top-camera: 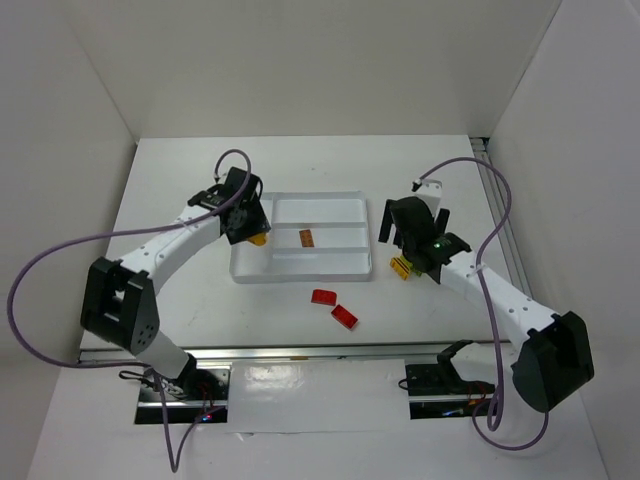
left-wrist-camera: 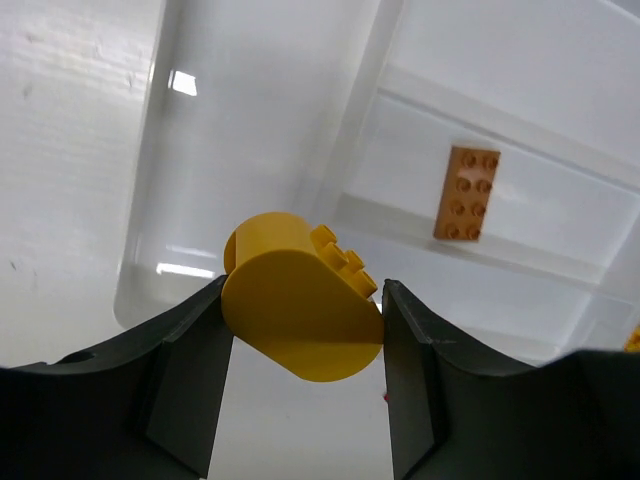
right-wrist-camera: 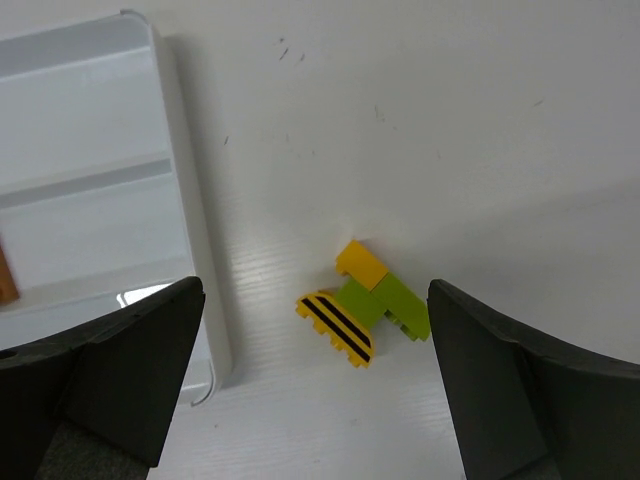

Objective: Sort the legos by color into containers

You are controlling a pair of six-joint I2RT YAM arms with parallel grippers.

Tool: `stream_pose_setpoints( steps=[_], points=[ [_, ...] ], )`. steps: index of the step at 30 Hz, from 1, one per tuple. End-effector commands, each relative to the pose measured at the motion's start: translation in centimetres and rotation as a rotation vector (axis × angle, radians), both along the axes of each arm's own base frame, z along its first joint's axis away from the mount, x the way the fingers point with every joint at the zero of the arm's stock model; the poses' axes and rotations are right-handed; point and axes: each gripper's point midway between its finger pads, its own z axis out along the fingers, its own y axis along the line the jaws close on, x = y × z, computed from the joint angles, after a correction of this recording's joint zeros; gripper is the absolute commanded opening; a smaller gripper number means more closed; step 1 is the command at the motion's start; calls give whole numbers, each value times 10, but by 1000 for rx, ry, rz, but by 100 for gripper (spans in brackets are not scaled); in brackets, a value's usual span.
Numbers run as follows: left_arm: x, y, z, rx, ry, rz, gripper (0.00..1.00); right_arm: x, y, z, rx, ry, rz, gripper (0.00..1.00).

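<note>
White table [top-camera: 180, 180] carries one tray [top-camera: 300, 272]. Left gripper [left-wrist-camera: 305, 330], clamped on one yellow brick [left-wrist-camera: 290, 290], hangs over its left compartment; one orange brick [top-camera: 307, 238] lies in a right-hand compartment. Two red bricks [top-camera: 323, 296] [top-camera: 345, 317] lie in front. Right gripper [right-wrist-camera: 315, 290], jaws apart, hovers over one yellow-green cluster [right-wrist-camera: 365, 300].

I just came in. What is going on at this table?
Two robot arms are sorting toy bricks into a white tray. The left gripper is shut on a yellow brick and holds it above the tray's left side. The right gripper is open over a small cluster of yellow and green bricks on the table, right of the tray. One orange brick lies in a tray compartment; two red bricks wait on the table.
</note>
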Motion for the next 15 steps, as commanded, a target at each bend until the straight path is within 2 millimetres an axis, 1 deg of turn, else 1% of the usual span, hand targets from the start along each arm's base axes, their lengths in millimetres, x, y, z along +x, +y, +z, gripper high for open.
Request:
stream_pose_setpoints(
  steps=[1,2,3,4,5,6,8,9,10,11,12,13,14,15],
  points=[
    [33,5,-4,55,-30,-63,23,-7,9,5,3,54,95,100],
    [37,9,-9,69,-17,-66,23,-11,15,4,18,70,133,100],
    [42,8,-15,57,-12,-81,23,-19,18,-6,29,102,171,100],
    [45,8,-20,52,-7,-93,23,-24,26,-10,42,116,217,100],
    [49,12,-29,49,13,-93,23,-34,38,-16,72,151,277,100],
    [51,9,-33,46,13,-122,23,-40,43,-18,85,160,306,100],
    [51,5,-43,12,40,-148,24,-58,65,-25,127,201,403,100],
    [58,7,-49,10,55,-151,25,-65,74,-26,145,213,447,100],
    [60,6,-53,12,62,-151,28,-78,87,-33,154,241,508,100],
    [58,9,-61,11,98,-146,38,-85,102,-31,191,249,573,100],
    [58,9,-61,11,99,-146,46,-94,109,-35,203,271,612,100],
    [56,10,-62,13,109,-146,55,-104,124,-36,215,285,676,98],
    [56,10,-62,13,109,-146,75,-113,137,-42,236,324,732,98],
    [56,10,-61,11,100,-146,84,-119,142,-46,233,347,758,98]
  ],
)
